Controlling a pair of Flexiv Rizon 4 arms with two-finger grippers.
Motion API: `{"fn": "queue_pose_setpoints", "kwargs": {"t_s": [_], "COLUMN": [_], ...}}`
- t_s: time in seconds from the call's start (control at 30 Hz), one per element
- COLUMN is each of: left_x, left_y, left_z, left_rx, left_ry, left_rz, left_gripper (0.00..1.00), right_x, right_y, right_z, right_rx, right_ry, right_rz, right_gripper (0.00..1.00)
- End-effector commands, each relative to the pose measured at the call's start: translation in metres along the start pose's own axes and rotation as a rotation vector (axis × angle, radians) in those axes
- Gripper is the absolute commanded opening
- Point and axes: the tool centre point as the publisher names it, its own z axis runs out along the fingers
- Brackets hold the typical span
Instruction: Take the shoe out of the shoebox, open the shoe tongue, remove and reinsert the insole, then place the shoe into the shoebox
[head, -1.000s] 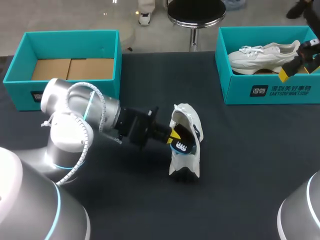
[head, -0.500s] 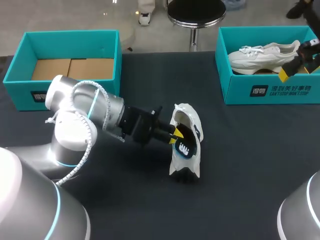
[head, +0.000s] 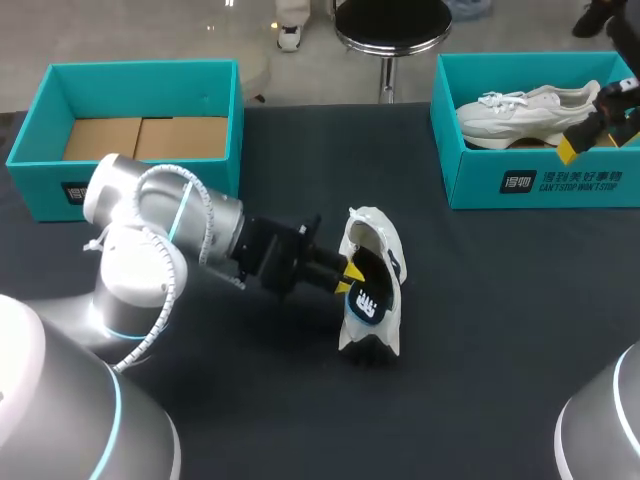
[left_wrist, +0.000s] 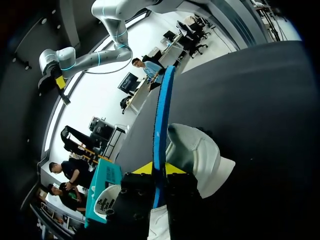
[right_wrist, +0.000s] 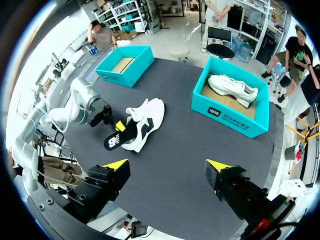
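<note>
A white shoe (head: 375, 235) lies on its side mid-table, opening towards my left arm. My left gripper (head: 350, 272) is at the shoe's mouth, shut on a dark insole (head: 368, 300) with a blue edge that sticks out of the shoe. In the left wrist view the insole (left_wrist: 161, 125) stands edge-on between the yellow tips of the left gripper (left_wrist: 159, 168), the shoe (left_wrist: 197, 155) just beyond. My right gripper (right_wrist: 166, 167) hangs open high above the table, far from the shoe (right_wrist: 147, 117), insole (right_wrist: 117, 137) and left gripper (right_wrist: 119, 126); it shows as the right gripper (head: 590, 130) over the right box.
A teal shoebox (head: 130, 70) with a bare cardboard floor stands at the back left. Another teal shoebox (head: 540, 180) at the back right holds a second white shoe (head: 525, 112). Dark tabletop surrounds the shoe on all sides.
The left gripper shifted slightly at the shoe's mouth, and the insole has come a little further out and turned, showing more of its dark face. The right arm has not moved.
</note>
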Motion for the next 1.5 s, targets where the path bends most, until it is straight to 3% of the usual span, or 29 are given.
{"fn": "queue_pose_setpoints", "kwargs": {"t_s": [0.03,0.2,0.3,0.8,1.03,1.13,1.23,1.5], "left_x": [0.002,0.003,0.002,-0.001,-0.002,-0.003,-0.002,0.005], "left_y": [-0.002,-0.001,0.001,0.03,0.031,0.027,0.021,0.013], "left_z": [0.001,0.003,0.004,0.01,0.008,0.006,0.004,0.004], "left_rx": [-0.002,-0.002,-0.005,-0.056,-0.061,-0.056,-0.05,-0.037], "left_ry": [0.005,0.015,0.019,0.057,0.061,0.053,0.049,0.052], "left_rz": [0.002,0.003,0.011,0.028,0.023,0.022,0.023,0.025], "left_gripper": [0.08,0.06,0.0,0.0,0.0,0.2,0.29,0.29], "right_x": [-0.001,-0.001,-0.001,-0.001,-0.001,-0.001,-0.001,-0.001], "right_y": [0.002,0.002,0.002,0.002,0.002,0.002,0.002,0.002], "right_z": [0.001,0.001,0.001,0.001,0.001,0.001,0.001,0.001], "right_rx": [0.005,0.005,0.005,0.005,0.005,0.005,0.005,0.005], "right_ry": [0.0,0.0,0.0,0.0,0.0,0.0,0.0,0.0], "right_rz": [0.0,0.0,0.0,0.0,0.0,0.0,0.0,0.0], "right_gripper": [1.0,1.0,1.0,1.0,1.0,1.0,1.0,1.0]}}
